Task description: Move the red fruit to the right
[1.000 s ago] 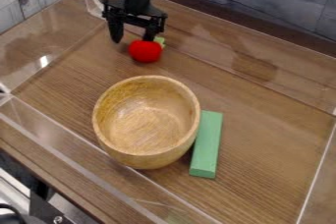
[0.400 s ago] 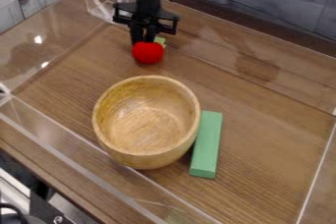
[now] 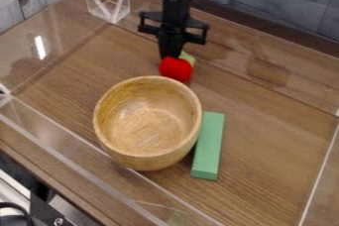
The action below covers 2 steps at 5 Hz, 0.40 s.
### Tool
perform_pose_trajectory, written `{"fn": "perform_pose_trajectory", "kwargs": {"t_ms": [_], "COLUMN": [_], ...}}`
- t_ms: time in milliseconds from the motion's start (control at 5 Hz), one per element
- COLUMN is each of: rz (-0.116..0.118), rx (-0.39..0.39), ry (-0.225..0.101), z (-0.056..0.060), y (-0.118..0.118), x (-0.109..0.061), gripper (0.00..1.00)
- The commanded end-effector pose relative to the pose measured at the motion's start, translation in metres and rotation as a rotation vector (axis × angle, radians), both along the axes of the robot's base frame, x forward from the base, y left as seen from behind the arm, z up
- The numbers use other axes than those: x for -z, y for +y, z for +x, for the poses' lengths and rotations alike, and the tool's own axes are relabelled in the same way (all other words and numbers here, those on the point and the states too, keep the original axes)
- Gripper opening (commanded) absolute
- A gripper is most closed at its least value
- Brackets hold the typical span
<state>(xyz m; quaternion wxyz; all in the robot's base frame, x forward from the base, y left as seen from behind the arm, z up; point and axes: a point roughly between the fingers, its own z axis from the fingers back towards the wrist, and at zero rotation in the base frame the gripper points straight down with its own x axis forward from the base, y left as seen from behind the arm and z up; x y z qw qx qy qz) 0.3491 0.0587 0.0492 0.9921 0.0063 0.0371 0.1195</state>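
Note:
The red fruit [image 3: 175, 68] is small, glossy and rounded, with a bit of green at its right side. It sits right under the black gripper [image 3: 173, 57], just beyond the far rim of the wooden bowl. The gripper points straight down, and its narrow fingers [image 3: 169, 44] are shut together on the top of the fruit. Whether the fruit still touches the wooden table I cannot tell.
A large wooden bowl [image 3: 106, 103] stands in the middle of the table. A flat green block [image 3: 209, 145] lies along its right side. Clear plastic walls [image 3: 40, 47] fence in the work area on the left, front and right.
The gripper has gone from open around the fruit to shut on it. It has carried the fruit to the right, from the back left to just behind the bowl.

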Motion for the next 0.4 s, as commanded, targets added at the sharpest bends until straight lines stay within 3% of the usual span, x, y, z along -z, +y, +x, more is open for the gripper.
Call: {"fn": "perform_pose_trajectory", "kwargs": {"t_ms": [0,200], "rz": [-0.01,-0.028], "rx": [0.08,0.116], "ry": [-0.113,-0.156], "z": [0.002,0.004], "y": [-0.009,-0.025], "x": [-0.057,-0.082], "gripper": [0.0,0.0]}}
